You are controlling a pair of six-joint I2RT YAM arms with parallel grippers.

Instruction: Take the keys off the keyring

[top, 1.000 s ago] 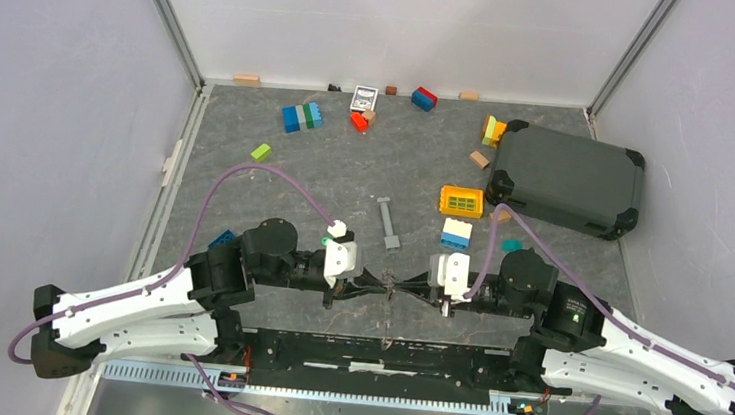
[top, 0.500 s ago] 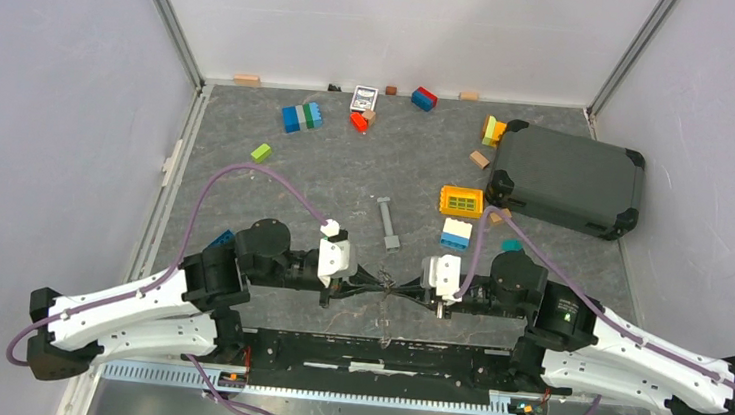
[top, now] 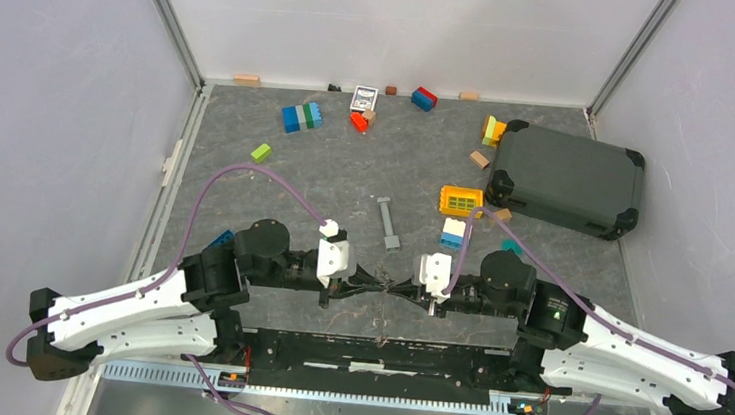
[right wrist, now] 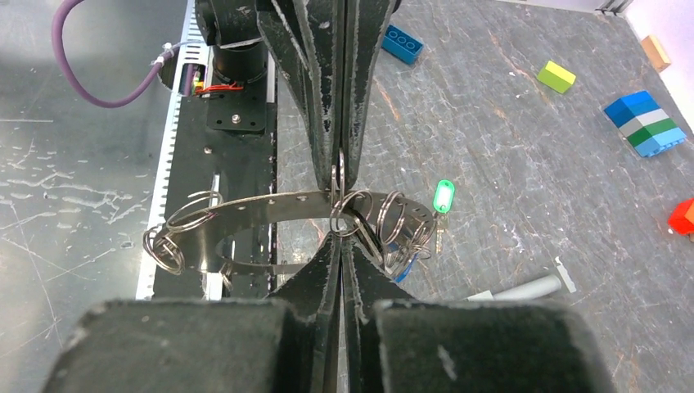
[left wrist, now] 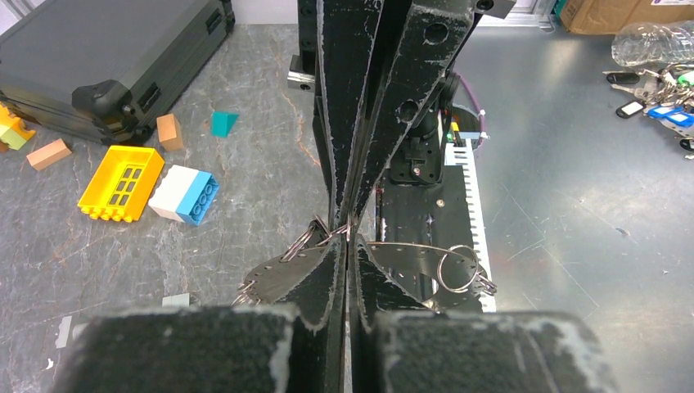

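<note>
The keyring is a thin silver band strung with small wire rings, hanging in the air between both grippers near the table's front edge. My left gripper is shut on the band; in the left wrist view its tips pinch the keyring. My right gripper faces it tip to tip. It is shut on a small ring of the same bundle. A green-headed key lies on the table beyond the rings to the right. Any other keys are hidden among the rings.
A long grey metal bar lies just beyond the grippers. A yellow grid block and a white-and-blue brick sit to the right of it. A dark hard case fills the right side. Loose bricks are scattered at the back.
The right arm has pushed leftwards, bringing its wrist closer to the left gripper. The left gripper has shifted slightly left. Both stay shut on the keyring.
</note>
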